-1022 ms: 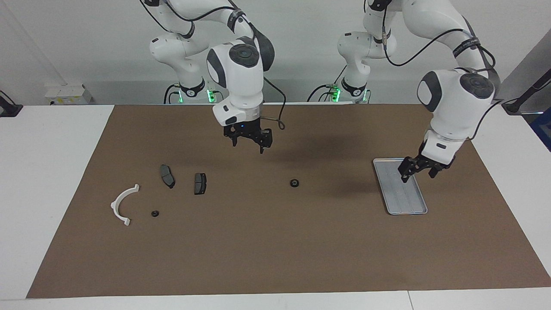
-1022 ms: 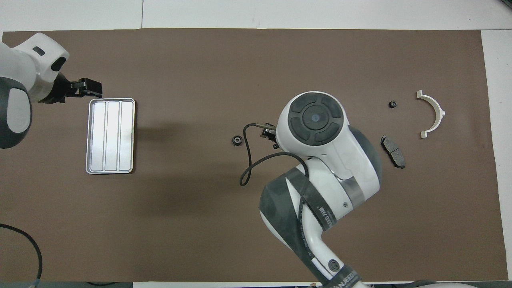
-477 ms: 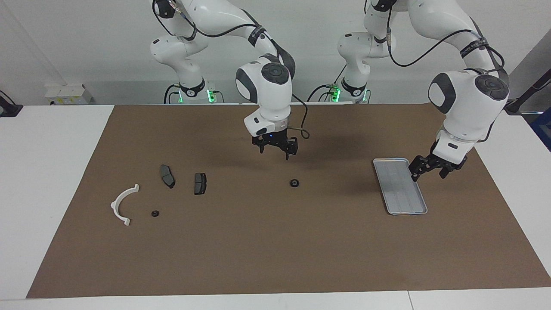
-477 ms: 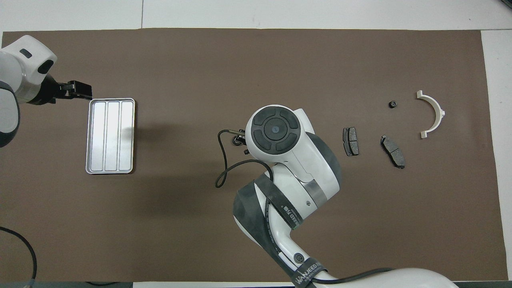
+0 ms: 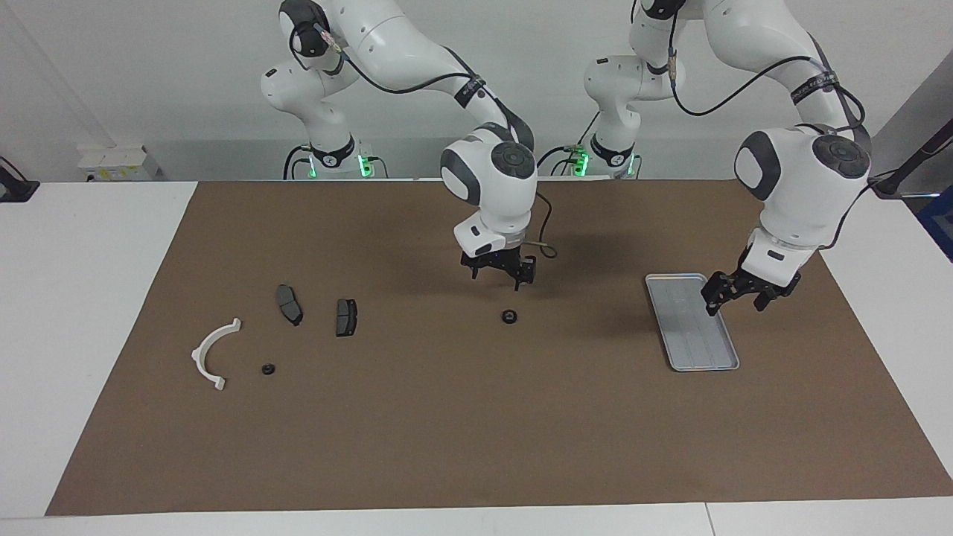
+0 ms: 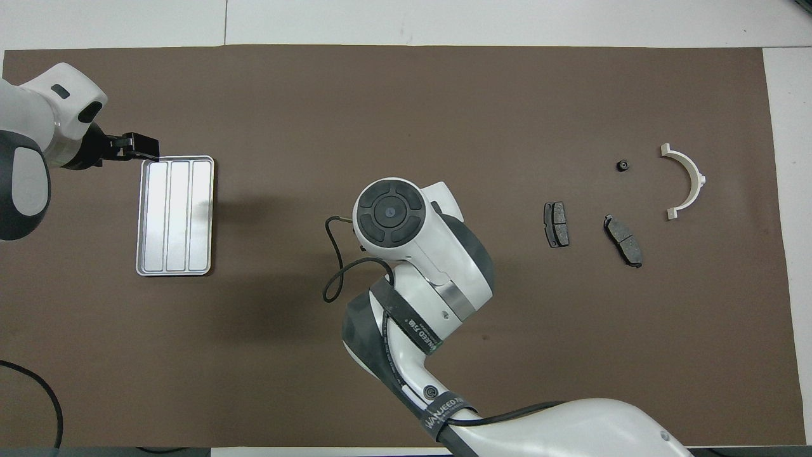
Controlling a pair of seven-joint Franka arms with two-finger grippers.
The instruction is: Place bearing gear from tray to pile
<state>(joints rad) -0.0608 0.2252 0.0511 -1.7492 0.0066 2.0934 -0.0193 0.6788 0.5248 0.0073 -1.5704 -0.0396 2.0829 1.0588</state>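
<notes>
A small black bearing gear [image 5: 509, 316] lies on the brown mat mid-table, off the tray. My right gripper [image 5: 503, 278] hangs open just above it, a little nearer to the robots; in the overhead view the right arm's hand hides the gear. The silver ridged tray [image 5: 691, 321] [image 6: 175, 216] lies bare at the left arm's end. My left gripper [image 5: 735, 301] [image 6: 144, 147] is open and empty, high above the tray's rim. The pile holds a white arc [image 5: 214, 353] [image 6: 685, 181] and two dark brake pads [image 5: 289, 304] [image 5: 346, 317] at the right arm's end.
A second small black gear [image 5: 267, 368] [image 6: 623, 165] lies beside the white arc. The brown mat [image 5: 476, 447] covers most of the white table. A loose cable loop hangs from the right arm's wrist [image 6: 333, 279].
My right gripper has moved from between the brake pads and the mid-table gear toward the left arm's end and down, to just above the mid-table gear. My left gripper has shifted slightly by the tray's rim.
</notes>
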